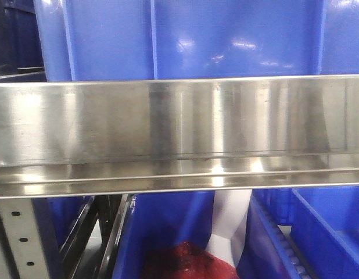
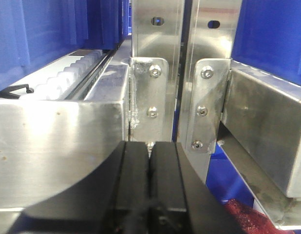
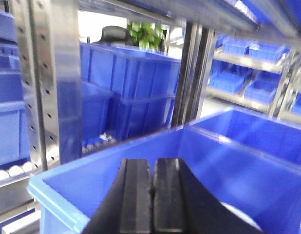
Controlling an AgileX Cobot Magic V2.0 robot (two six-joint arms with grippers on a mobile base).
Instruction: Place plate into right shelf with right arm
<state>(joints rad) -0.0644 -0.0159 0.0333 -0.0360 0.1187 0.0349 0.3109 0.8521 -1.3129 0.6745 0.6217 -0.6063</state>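
Observation:
The right shelf's wide stainless rail [image 1: 179, 122] fills the front view, with blue bins above and below it. In the right wrist view my right gripper [image 3: 152, 162] is shut with nothing between its fingers, hovering over an open blue bin [image 3: 223, 146]. A white curved sliver [image 3: 238, 214] low in that bin, just right of the fingers, looks like the plate's rim; the rest of it is hidden. My left gripper [image 2: 149, 144] is shut and empty, close in front of the shelf's bolted steel uprights [image 2: 155, 63].
A red mesh bundle [image 1: 188, 261] lies in a lower bin beside a white sheet [image 1: 229, 221]. White rollers [image 2: 67, 78] run along a track at left. A perforated upright [image 3: 48, 83] stands left of the bin, with stacked blue bins [image 3: 126, 92] behind.

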